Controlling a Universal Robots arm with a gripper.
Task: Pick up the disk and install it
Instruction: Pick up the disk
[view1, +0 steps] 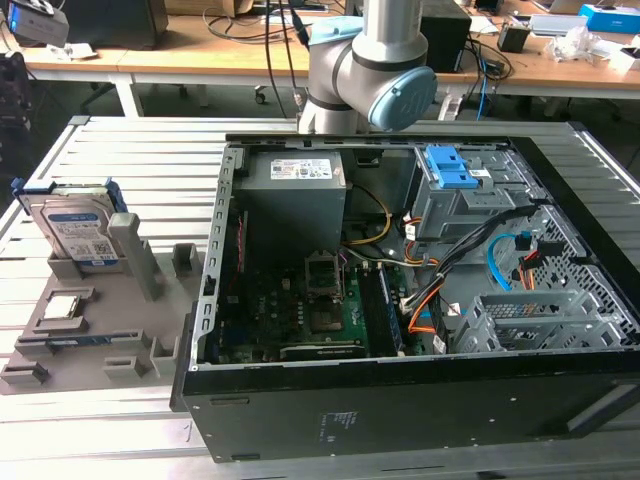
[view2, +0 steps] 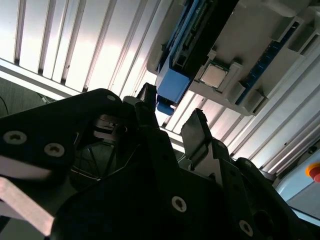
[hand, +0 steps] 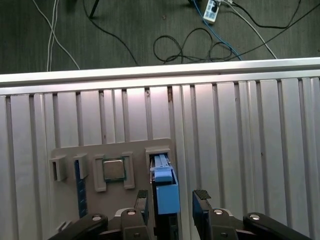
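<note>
The disk (view1: 75, 228) stands on edge in a slot of the grey holder (view1: 150, 330) at the exterior view's left, its white-and-blue label and blue side rails showing. In the first wrist view the disk's blue rail (hand: 165, 185) lines up between the fingers of my gripper (hand: 172, 196), which is open and well clear of it. The second wrist view shows the same open gripper (view2: 172, 102) with the disk (view2: 175, 80) beyond it. Nothing is held.
A square processor chip (hand: 113, 169) and a thin memory stick (hand: 77, 185) sit in the same holder beside the disk. The open computer case (view1: 400, 300), with a metal drive cage (view1: 520, 320) and cables, fills the exterior view's right. The slatted table's edge (hand: 160, 75) borders a floor with cables.
</note>
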